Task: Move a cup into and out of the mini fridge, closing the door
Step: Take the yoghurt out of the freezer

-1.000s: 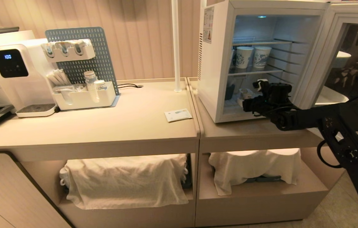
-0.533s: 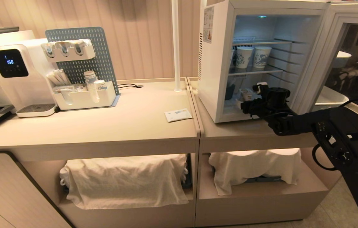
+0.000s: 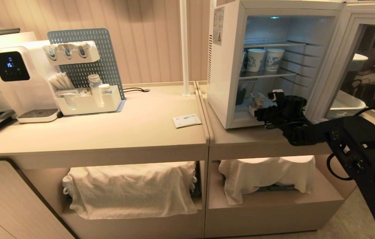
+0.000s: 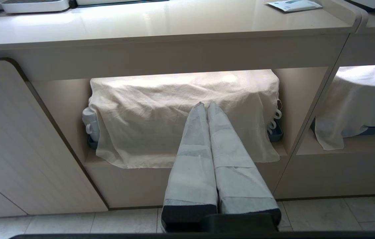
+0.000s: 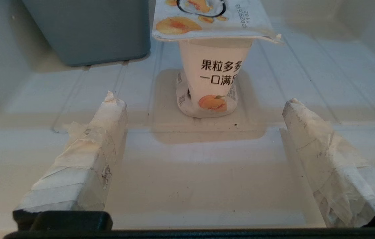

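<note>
1. Inside the mini fridge (image 3: 227, 66), on its white floor, the cup (image 5: 211, 79) stands upright with its square foil lid on top and orange fruit marks on its side.
2. Just in front of the cup, at the mini fridge's open mouth, the right gripper (image 5: 204, 132) hangs low over the floor; its two taped fingers (image 5: 97, 139) are spread wide apart, one to each side, and neither touches the cup.
3. From the head view, the right gripper (image 3: 267, 111) and its black arm reach toward the mini fridge from the right, level with the bottom compartment, and the cup (image 3: 258, 99) shows just beyond the fingertips.
4. Beside the cup, deeper in the mini fridge, a grey bin (image 5: 91, 30) sits on the same floor.
5. Above, on the glass shelf of the mini fridge, two paper cups (image 3: 265, 59) with blue patterns stand side by side.
6. To the right of the mini fridge, the door (image 3: 359, 59) is swung wide open, its glass panel dark.
7. Left of the mini fridge, a small white packet (image 3: 186, 120) lies flat on the counter (image 3: 124, 132).
8. Well away from the mini fridge, the left gripper (image 4: 206, 105) hangs in front of a cloth (image 4: 147, 116) draped over the lower shelf under the counter, its taped fingers pressed together on nothing.
</note>
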